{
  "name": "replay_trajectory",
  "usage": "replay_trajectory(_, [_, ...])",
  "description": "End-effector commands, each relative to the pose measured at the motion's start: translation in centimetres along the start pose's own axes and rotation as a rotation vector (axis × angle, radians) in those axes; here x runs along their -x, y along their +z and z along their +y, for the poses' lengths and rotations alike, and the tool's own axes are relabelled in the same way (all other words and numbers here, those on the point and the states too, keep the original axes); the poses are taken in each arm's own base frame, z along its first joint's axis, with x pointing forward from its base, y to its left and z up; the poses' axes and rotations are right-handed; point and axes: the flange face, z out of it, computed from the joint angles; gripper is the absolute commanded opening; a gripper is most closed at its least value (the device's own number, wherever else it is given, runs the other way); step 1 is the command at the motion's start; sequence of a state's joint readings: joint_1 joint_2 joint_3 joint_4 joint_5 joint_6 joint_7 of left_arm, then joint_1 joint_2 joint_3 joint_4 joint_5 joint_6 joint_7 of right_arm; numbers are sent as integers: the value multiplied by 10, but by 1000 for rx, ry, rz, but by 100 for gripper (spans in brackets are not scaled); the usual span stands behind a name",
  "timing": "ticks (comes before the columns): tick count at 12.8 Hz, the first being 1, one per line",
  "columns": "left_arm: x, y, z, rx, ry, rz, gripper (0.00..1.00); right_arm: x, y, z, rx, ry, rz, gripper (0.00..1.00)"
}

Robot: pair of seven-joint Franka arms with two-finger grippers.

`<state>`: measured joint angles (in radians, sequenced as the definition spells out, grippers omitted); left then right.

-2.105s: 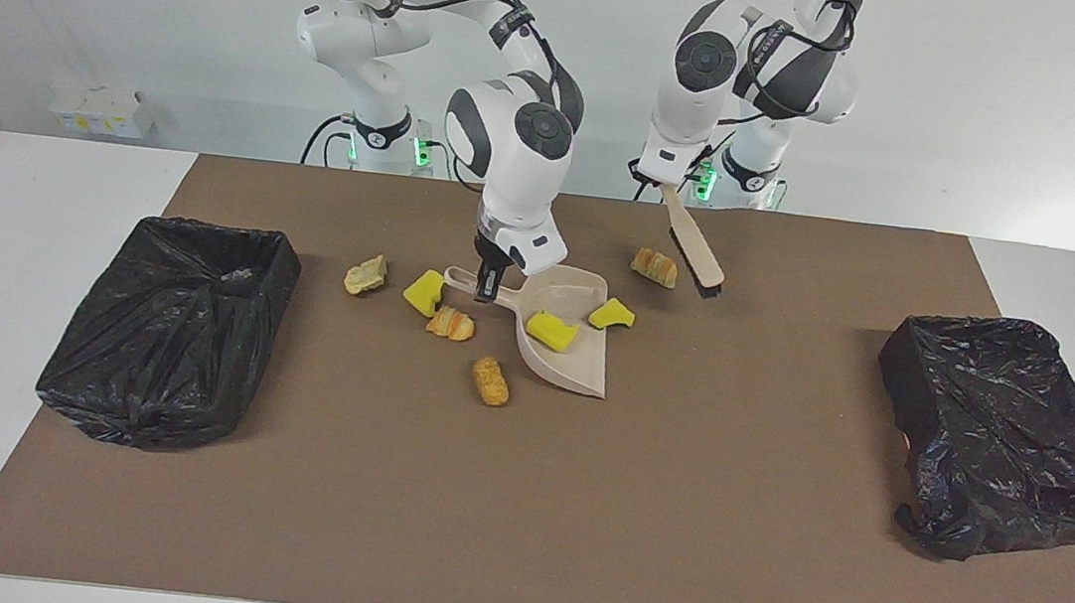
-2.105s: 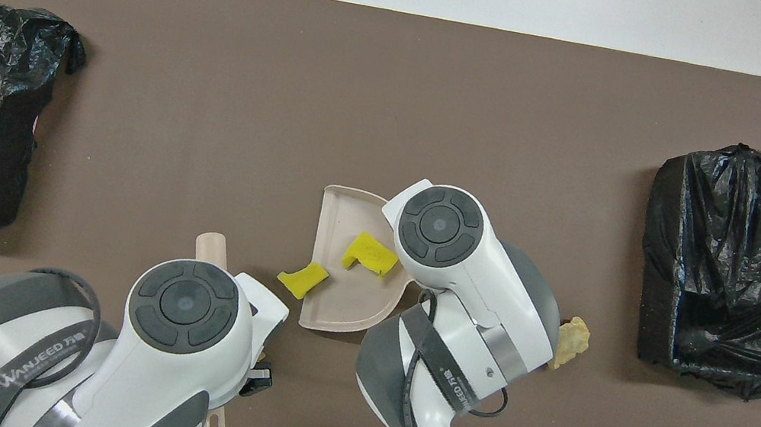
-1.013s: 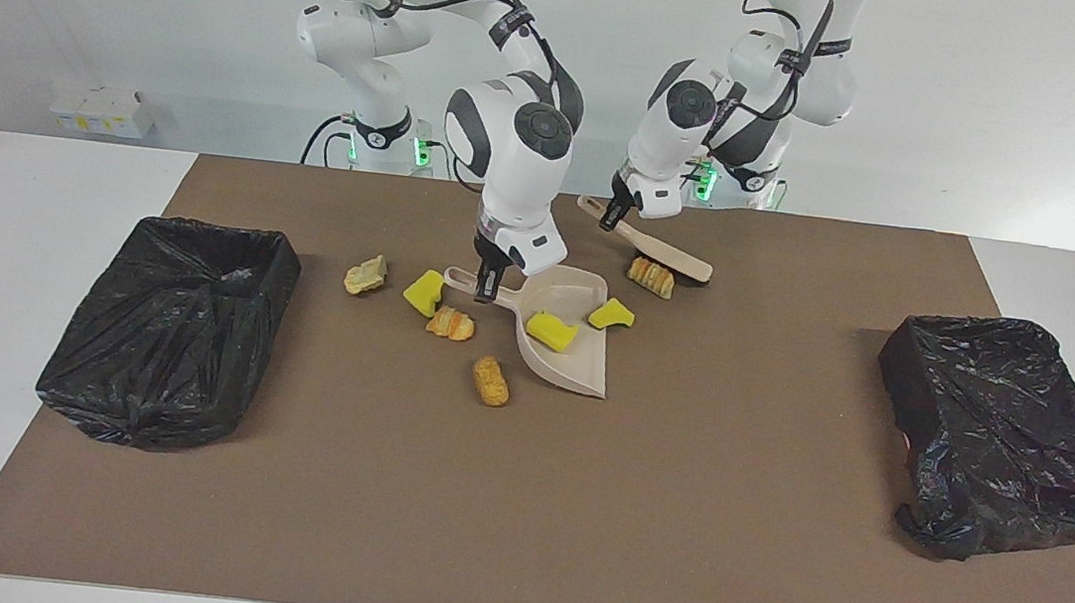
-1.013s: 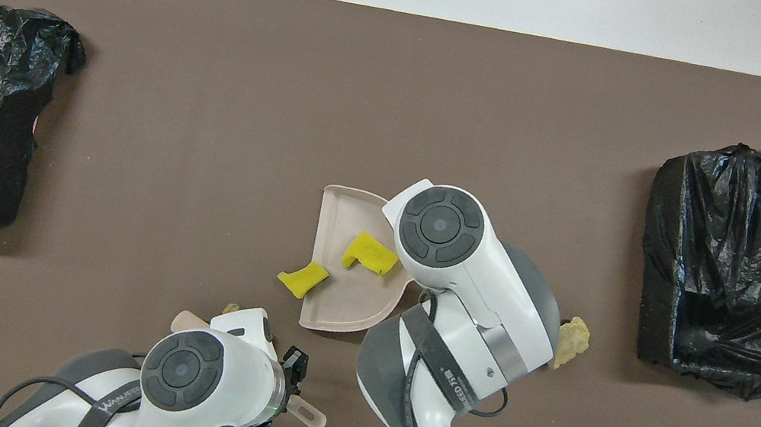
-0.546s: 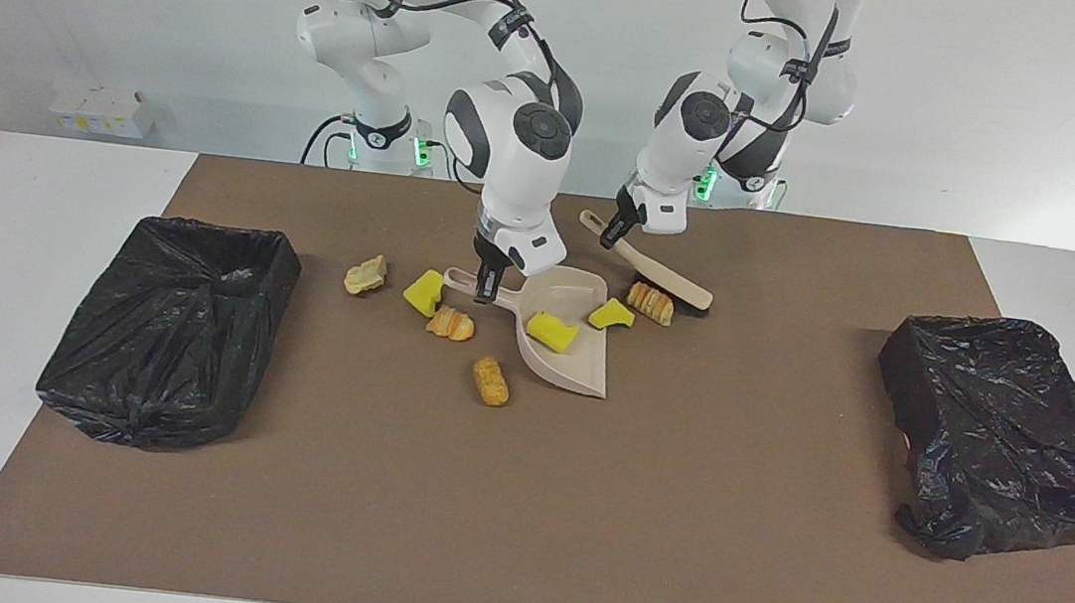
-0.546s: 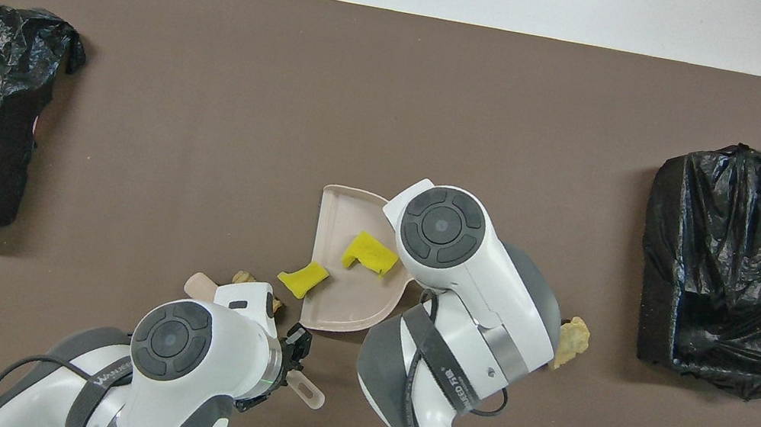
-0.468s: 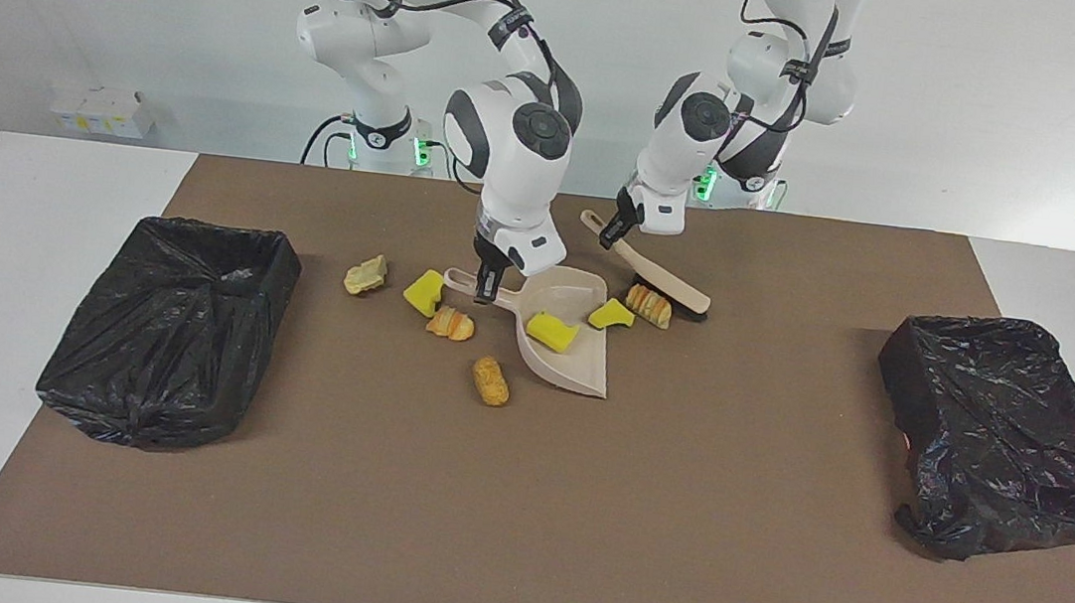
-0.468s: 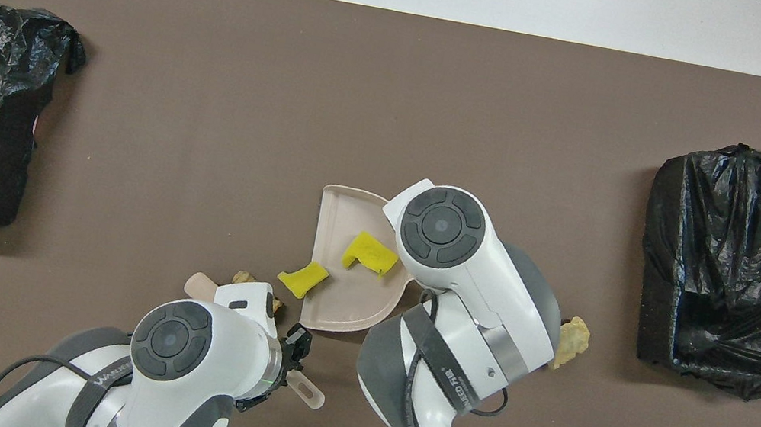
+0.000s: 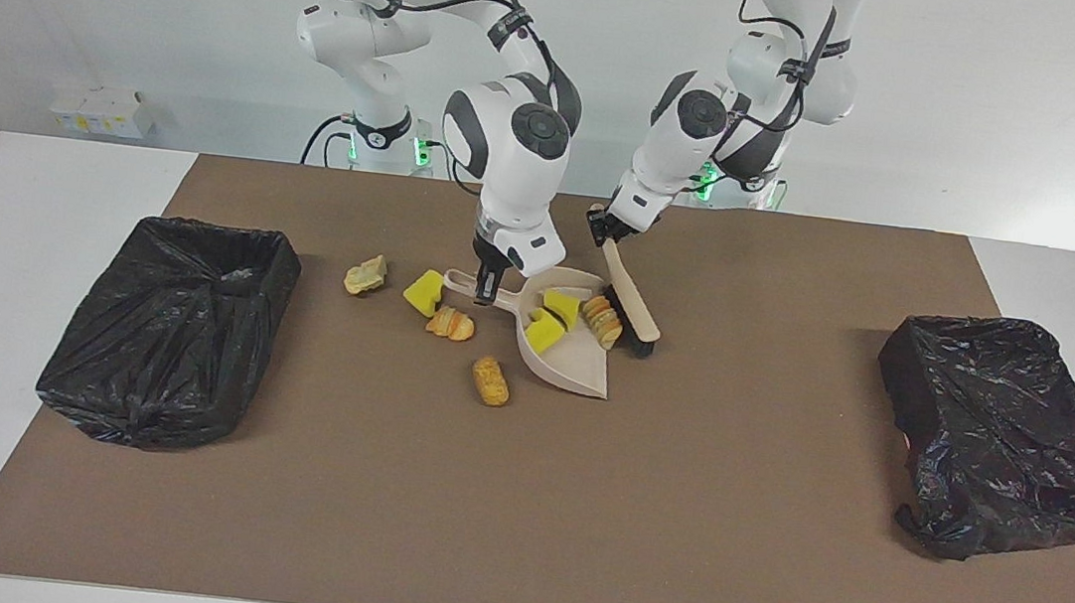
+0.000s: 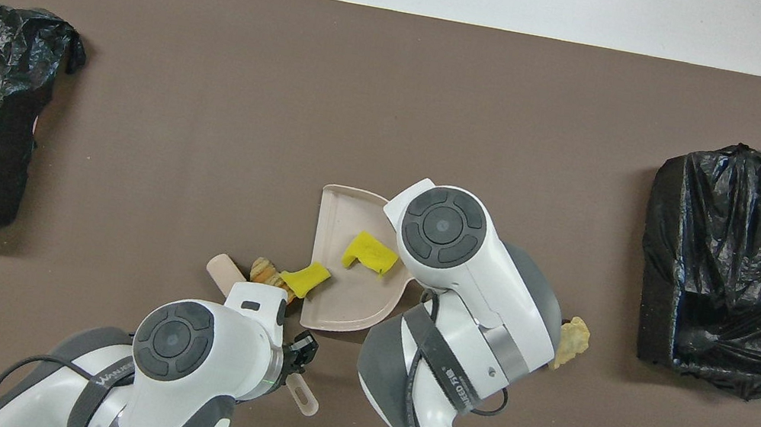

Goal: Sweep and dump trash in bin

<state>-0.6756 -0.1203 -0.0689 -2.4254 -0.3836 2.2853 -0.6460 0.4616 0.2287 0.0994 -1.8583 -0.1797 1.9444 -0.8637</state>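
Note:
My right gripper (image 9: 489, 286) is shut on the handle of the beige dustpan (image 9: 580, 371), which rests on the mat. My left gripper (image 9: 602, 230) is shut on the brush (image 9: 631, 313). The brush bristles press a tan trash lump (image 9: 603, 320) against the pan's mouth. One yellow chunk (image 9: 544, 337) lies in the pan, and another (image 9: 562, 306) sits across its lip. In the overhead view the lump (image 10: 265, 271) lies just outside the lip, beside the yellow chunk (image 10: 303, 280). Black-lined bins (image 9: 170, 328) (image 9: 1003, 430) stand at both ends of the table.
Loose trash lies on the mat beside the pan's handle, toward the right arm's end: a yellow chunk (image 9: 423, 291), a tan lump (image 9: 450, 324), a pale lump (image 9: 365, 274) and another tan lump (image 9: 490, 380) farther from the robots. The brown mat (image 9: 517, 499) stretches wide there.
My left arm swung the brush down and swept toward the dustpan, pushing the tan lump up to its mouth. The right arm and dustpan stayed still.

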Motion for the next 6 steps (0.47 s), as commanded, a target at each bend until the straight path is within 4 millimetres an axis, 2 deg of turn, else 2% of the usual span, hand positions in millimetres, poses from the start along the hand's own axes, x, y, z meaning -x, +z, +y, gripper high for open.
replay_trajectory(1, [-3,-5,19,22,162,9,0,8,-2,-1,31,-26,8,0])
replay_trajectory(3, [1,-9,30,20,188,9,0,9,0,1,28,-24,14,0])
replay_trajectory(5, [1,-16,23,0,176,-15,0,23,4,10,16,-14,18,0])
replay_trajectory(6, [5,-21,21,-52,196,-47,0,23,4,11,19,-10,22,0])
